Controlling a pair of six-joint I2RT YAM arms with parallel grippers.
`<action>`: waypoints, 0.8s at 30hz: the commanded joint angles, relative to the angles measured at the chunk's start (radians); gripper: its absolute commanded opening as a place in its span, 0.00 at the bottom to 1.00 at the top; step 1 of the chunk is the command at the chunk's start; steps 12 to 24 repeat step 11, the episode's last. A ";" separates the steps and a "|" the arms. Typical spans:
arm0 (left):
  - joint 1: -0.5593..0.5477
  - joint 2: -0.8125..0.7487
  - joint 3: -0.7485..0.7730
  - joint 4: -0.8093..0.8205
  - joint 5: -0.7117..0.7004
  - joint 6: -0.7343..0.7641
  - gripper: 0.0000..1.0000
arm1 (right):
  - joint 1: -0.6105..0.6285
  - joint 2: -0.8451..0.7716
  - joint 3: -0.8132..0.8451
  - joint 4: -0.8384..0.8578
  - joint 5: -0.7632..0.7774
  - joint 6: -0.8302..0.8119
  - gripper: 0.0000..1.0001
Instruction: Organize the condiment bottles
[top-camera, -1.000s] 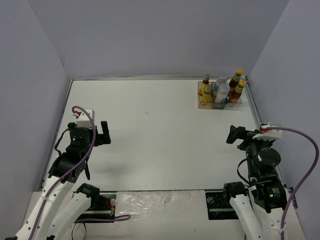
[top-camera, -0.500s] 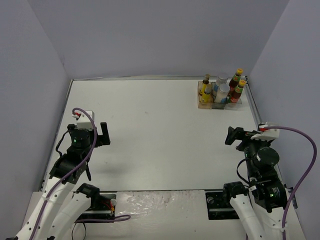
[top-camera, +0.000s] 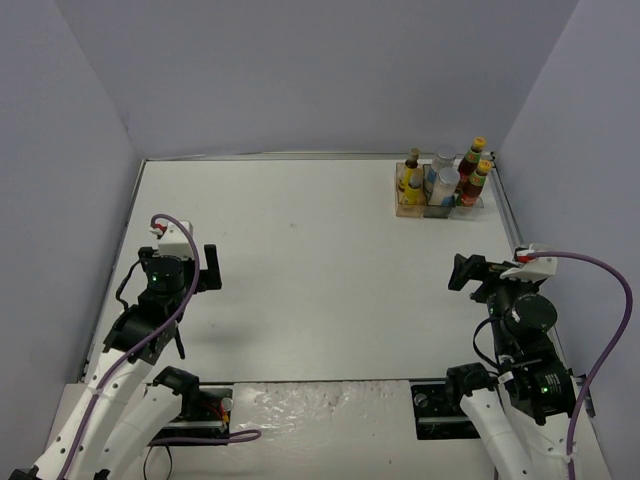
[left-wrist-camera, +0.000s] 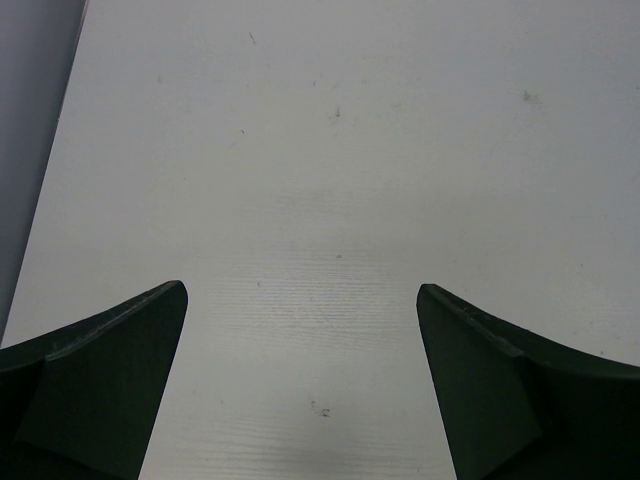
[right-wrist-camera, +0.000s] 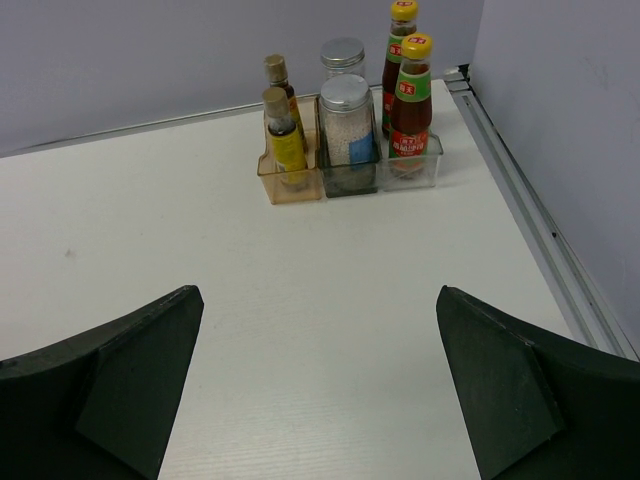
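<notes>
**Both arms at rest, bottles ahead.** The right gripper (right-wrist-camera: 315, 300), jaws spread wide and empty, faces the six small condiment bottles (right-wrist-camera: 347, 125). They stand upright well ahead of it in a three-compartment plastic tray (right-wrist-camera: 290, 190) with orange, grey and clear sections. Two tan-capped yellow-labelled bottles (right-wrist-camera: 285, 140) are ahead-left, two silver-lidded pale shakers (right-wrist-camera: 343, 55) centre, and two yellow-capped dark red sauce bottles (right-wrist-camera: 410, 100) ahead-right. The left gripper (left-wrist-camera: 300, 290), likewise open and holding nothing, looks down on bare white table (left-wrist-camera: 330, 150).

Each pair appears already sorted. Any further reach could clip the tall, closely packed bottles and topple them, since the tray is probably light. The grey side wall (right-wrist-camera: 560, 100) and raised metal table rail (right-wrist-camera: 510, 160) crowd the right gripper's right flank. Open room lies ahead and to its left.
</notes>
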 joint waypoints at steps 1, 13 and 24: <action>-0.003 0.010 0.025 0.066 -0.024 0.015 0.97 | 0.018 0.027 0.004 0.057 0.030 0.009 1.00; 0.000 -0.009 0.027 0.066 -0.030 0.024 0.97 | 0.059 0.026 0.003 0.054 0.044 0.015 1.00; 0.000 -0.009 0.027 0.066 -0.030 0.024 0.97 | 0.059 0.026 0.003 0.054 0.044 0.015 1.00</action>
